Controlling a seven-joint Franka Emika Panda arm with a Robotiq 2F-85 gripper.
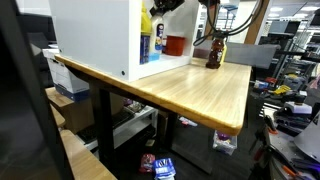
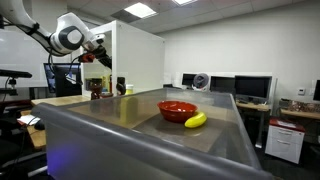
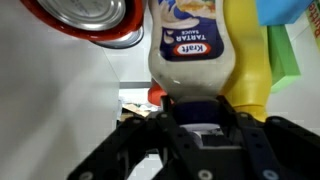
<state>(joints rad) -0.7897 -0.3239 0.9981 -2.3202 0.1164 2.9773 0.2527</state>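
A: Where is the pincer [image 3: 203, 112]?
B: Inside the open front of the white box-shaped cabinet [image 1: 95, 35] that stands on the pale wooden desk [image 1: 190, 95]. In the wrist view its black fingers sit either side of the upper part of the white plastic squeeze bottle with the blue tartar-sauce label [image 3: 188, 50].
A: Gripping it?
B: Very likely. The jaws stand partly closed about the bottle.
A: And the bottle's neighbours?
B: Tight. A yellow plastic squeeze bottle [image 3: 245, 60] sits right against its side. A red bowl with a shiny metal can in it is just beside it on the other side, and a flat green thing [image 3: 282, 55] shows past the yellow one. A small orange object [image 3: 155, 95] lies near the bottle's neck.
A: So what worries you?
B: Crowding, I'd judge. If the finger on the yellow bottle's side wedges between the two, any pull could drag the yellow one along or tip it. The tartar bottle looks soft and rounded. A hold high on it could let it pivot and swing into the red bowl, or slip out.
A: The cabinet itself?
B: Its wall is close by the arm in an exterior view, so a wide sweep outward could clip the edge. The dark brown bottle [image 1: 213, 55] stands out on the desk, apart from the cabinet, yet it could be struck on a careless exit
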